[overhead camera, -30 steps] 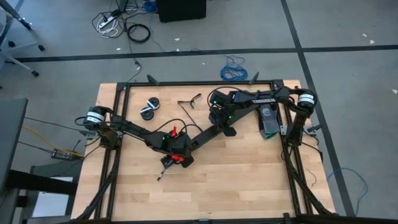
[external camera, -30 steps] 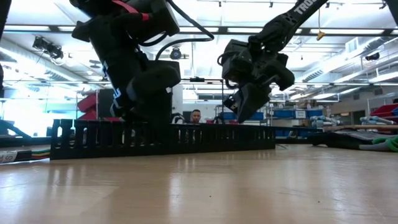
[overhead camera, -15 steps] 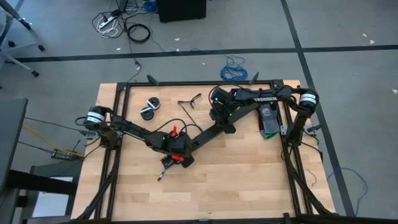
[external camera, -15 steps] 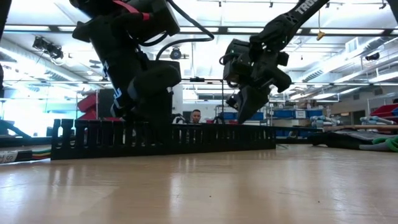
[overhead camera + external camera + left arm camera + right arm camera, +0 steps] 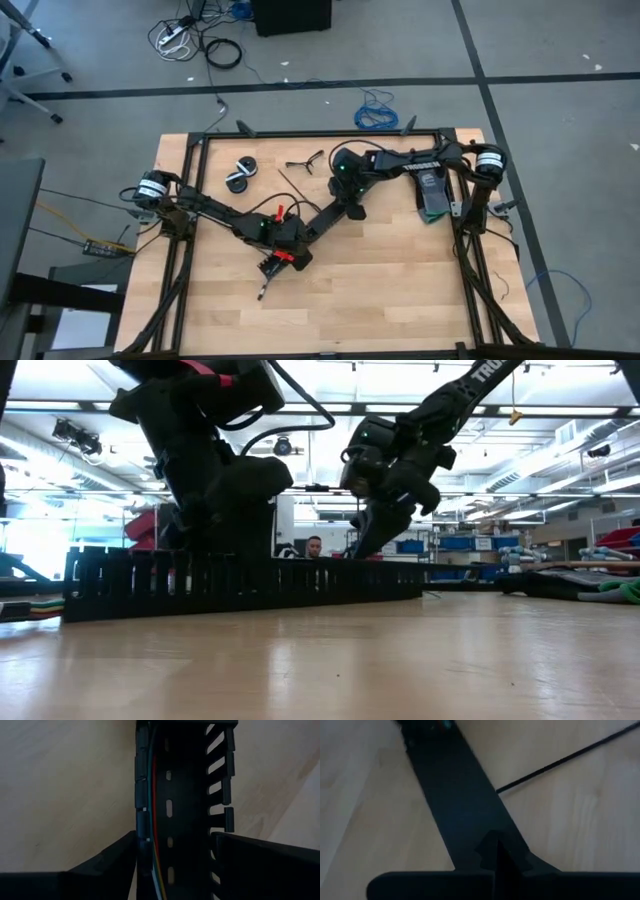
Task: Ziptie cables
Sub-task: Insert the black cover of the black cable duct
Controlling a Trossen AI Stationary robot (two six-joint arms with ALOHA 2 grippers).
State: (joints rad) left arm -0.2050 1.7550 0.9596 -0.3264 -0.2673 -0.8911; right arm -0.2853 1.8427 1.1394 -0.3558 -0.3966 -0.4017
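Observation:
A long black slotted duct (image 5: 325, 220) lies slantwise on the table, standing on its floor in the low view (image 5: 250, 580). The cables show as thin coloured wires (image 5: 155, 820) running inside it. My left gripper (image 5: 288, 248) straddles the duct near its near end and is part open around it (image 5: 175, 840). My right gripper (image 5: 352, 205) is shut and hangs over the duct's far end (image 5: 495, 851), tips just above its top edge (image 5: 362, 545). One ziptie, a thin black strip (image 5: 565, 757), lies on the wood beside the duct (image 5: 290, 183). My left gripper pinches the duct between its two fingers, one on each side wall (image 5: 141, 827) (image 5: 227, 817). The fingers slant down from above and lie across the duct, which stays on the table. My right gripper's shut tips are over the duct's far end (image 5: 470, 820); whether they touch it I cannot tell.
Two black rolls (image 5: 240, 175) and a small forked tool (image 5: 305, 160) lie at the far side. A black-and-green glove lies at the right. A blue coiled cable (image 5: 375, 110) lies on the floor beyond the table's black frame (image 5: 320, 132). The near half is bare wood (image 5: 380, 290).
My right gripper has moved toward the table's left edge and sunk a little toward the duct's far end, staying shut. My left gripper has rolled in place, and the duct has turned slightly on the table with it; in the low view it has slid sideways.

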